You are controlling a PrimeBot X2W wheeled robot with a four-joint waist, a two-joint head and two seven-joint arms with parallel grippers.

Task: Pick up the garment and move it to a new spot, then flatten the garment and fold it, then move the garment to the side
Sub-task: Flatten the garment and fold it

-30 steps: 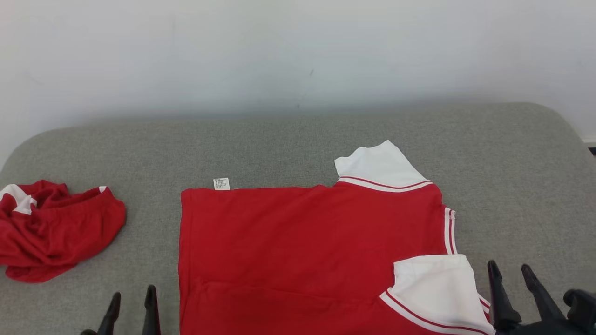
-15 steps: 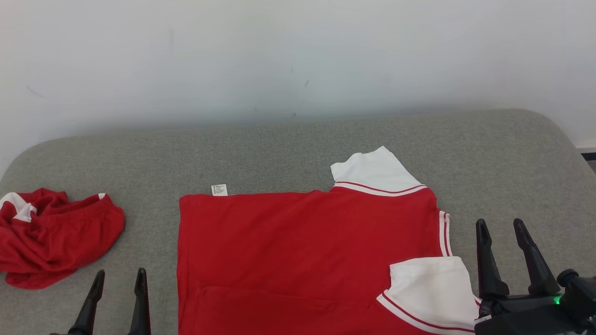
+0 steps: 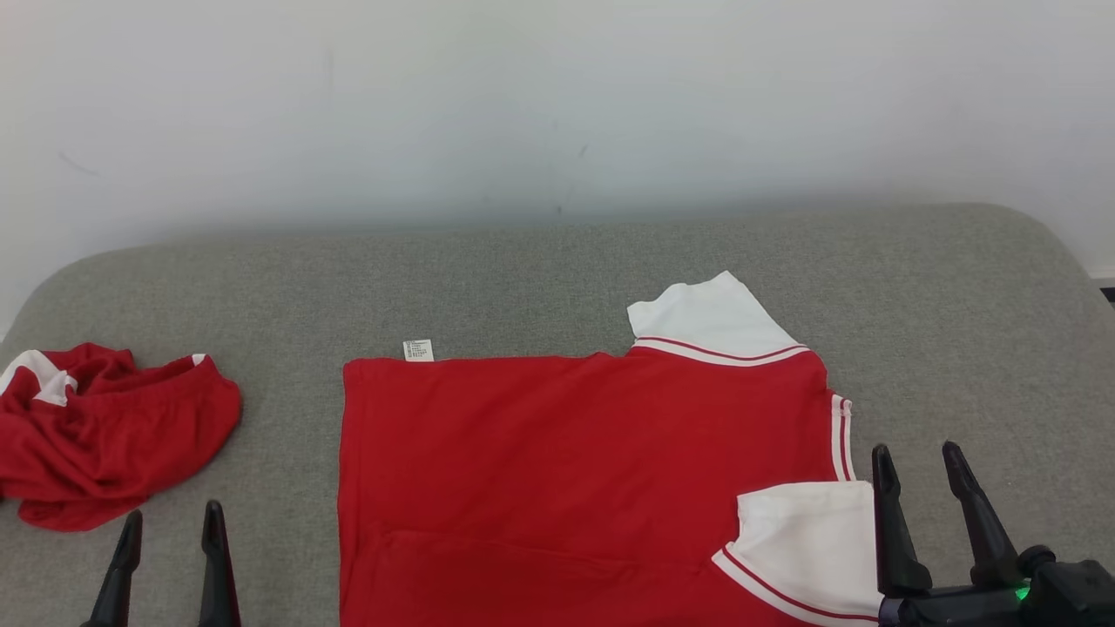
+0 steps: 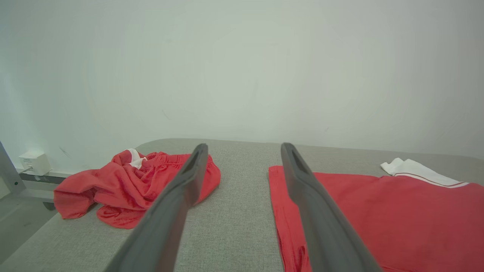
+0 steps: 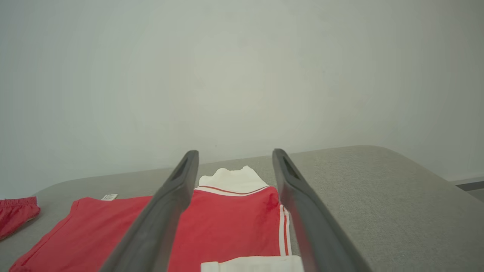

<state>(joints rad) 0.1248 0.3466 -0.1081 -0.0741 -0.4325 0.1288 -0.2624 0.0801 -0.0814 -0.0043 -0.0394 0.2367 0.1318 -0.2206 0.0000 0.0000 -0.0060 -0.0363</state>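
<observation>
Grey pad [image 3: 523, 270]: jersey [image 3: 566, 470] flat between left gripper [image 3: 172, 511] and right gripper [image 3: 916, 449], both jaws apart, empty; red bundle [image 3: 104, 435] ahead-left of the left jaws.

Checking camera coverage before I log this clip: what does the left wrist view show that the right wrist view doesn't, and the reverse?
Left wrist view: the left gripper, open; the whole crumpled red cloth; a white wall box at far left. Right wrist view: the right gripper, open; the small white tag at the far edge of the garment, the striped neck trim, the near white sleeve folded onto the red. Shared: the garment flat on the grey padded surface, its far white sleeve, the pale wall.
</observation>
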